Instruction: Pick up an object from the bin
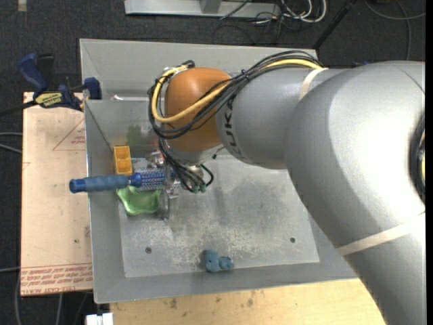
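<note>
My gripper hangs below the orange wrist cover at the left middle of the bin, its tips down by the bin floor. A green soft thing lies just left of the tips, touching or nearly touching them. A blue-handled brush lies across the green thing, its handle sticking out over the bin's left wall and its bristled head close to the gripper. A small orange block sits just behind the brush.
A small blue-grey piece lies near the front edge of the bin floor. The arm covers the bin's right and back parts. The left wall slopes up close to the gripper.
</note>
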Tool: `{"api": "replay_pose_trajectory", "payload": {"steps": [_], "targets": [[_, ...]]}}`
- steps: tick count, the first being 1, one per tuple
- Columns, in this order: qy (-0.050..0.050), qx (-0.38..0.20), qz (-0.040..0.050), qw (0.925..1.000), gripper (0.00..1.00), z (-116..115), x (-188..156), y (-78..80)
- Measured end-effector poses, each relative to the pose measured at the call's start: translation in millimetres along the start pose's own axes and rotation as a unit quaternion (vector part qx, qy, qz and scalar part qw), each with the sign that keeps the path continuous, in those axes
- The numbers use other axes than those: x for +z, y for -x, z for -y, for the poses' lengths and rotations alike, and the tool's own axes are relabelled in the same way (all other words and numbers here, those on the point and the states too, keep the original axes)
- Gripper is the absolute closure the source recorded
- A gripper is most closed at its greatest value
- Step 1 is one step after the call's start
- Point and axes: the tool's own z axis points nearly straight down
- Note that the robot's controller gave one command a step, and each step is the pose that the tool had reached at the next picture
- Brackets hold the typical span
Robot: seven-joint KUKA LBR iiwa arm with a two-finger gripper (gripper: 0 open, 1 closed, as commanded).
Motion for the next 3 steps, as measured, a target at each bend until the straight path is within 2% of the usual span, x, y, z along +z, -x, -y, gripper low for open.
{"api": "replay_pose_trajectory", "payload": {"steps": [1,2,3], "targets": [[-0.001,0.001,0.0021,1.0,1.0,1.6,-1.2,1.2],[-0.002,0.001,0.0006,1.0,1.0,1.1,-51.7,2.7],[-0.001,0.001,0.002,1.0,1.0,0.0,-125.7,4.7]]}}
